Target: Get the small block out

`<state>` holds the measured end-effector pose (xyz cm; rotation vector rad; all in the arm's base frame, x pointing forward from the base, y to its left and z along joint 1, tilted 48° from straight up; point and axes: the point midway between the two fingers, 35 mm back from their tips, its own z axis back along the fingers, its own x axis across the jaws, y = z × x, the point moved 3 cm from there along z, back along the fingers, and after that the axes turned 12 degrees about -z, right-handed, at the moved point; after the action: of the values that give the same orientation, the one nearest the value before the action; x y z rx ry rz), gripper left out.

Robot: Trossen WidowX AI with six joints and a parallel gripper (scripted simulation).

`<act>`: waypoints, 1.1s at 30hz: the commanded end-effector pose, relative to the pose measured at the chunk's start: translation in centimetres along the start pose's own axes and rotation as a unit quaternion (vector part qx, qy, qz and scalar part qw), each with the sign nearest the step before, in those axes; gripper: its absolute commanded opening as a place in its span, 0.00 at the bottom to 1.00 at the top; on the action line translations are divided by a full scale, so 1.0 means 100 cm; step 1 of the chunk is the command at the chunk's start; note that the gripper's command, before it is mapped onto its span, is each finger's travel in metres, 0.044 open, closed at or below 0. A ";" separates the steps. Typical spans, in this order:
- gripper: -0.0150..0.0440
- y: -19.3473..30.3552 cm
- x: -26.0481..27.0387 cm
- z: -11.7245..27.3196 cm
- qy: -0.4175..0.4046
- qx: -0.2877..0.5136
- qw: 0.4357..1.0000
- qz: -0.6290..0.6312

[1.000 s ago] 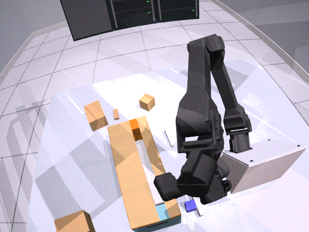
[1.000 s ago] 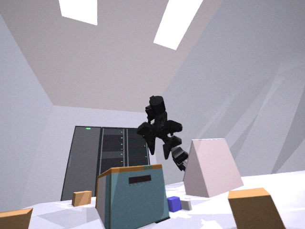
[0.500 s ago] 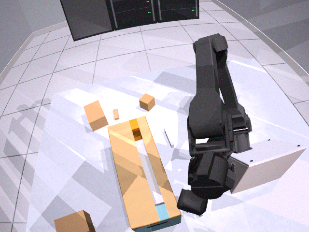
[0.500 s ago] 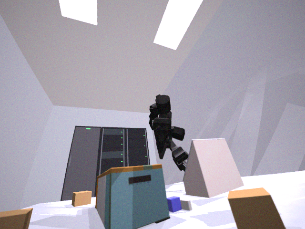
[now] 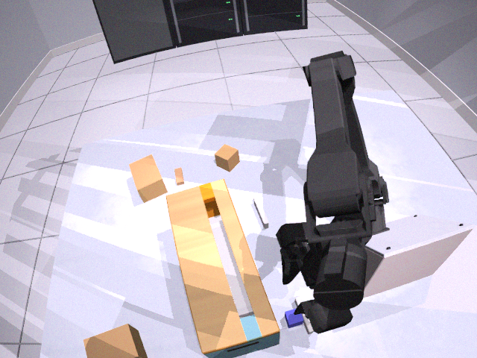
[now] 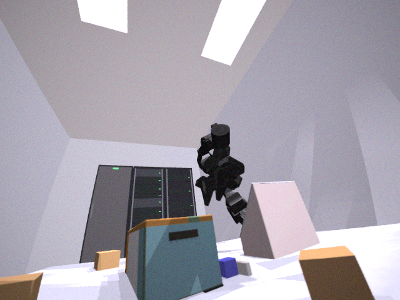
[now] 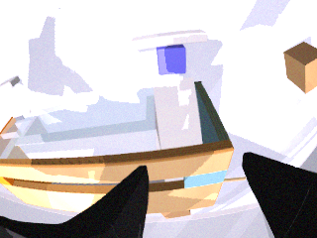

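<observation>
The blue block (image 5: 293,318) is out of the box and sitting on the surface (image 5: 115,246), down near the front edge, just beside the teal end of the long tan box (image 5: 219,265). A small grey piece (image 6: 244,267) lies right next to it on the far side from the box. In the exterior view the arm is up high, well above the block, with the pale wedge (image 6: 277,219) standing behind. Through the wrist view the pincer (image 7: 198,212) hangs partly open, roughly 2 thirds of its spread, with nothing between its 2 dark fingers. The block shows beyond the fingertips, past the box's end, a little off the midline. It looks cube-like, so no long axis to line up with; my read is that the pincer needs to come straight down over it, staying clear of the box wall.
</observation>
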<state>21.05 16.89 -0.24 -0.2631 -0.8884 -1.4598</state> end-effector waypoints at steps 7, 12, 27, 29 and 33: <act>0.74 -0.025 0.002 -0.058 0.000 0.004 1.000 0.013; 0.74 -0.041 0.010 -0.085 -0.002 0.005 1.000 0.013; 0.74 -0.046 0.010 -0.103 -0.001 0.005 1.000 0.013; 0.74 -0.047 0.010 -0.106 -0.001 0.005 1.000 0.013; 0.74 -0.049 0.011 -0.112 -0.001 0.005 1.000 0.013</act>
<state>20.46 8.58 -8.32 -0.2634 -0.8871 -1.4367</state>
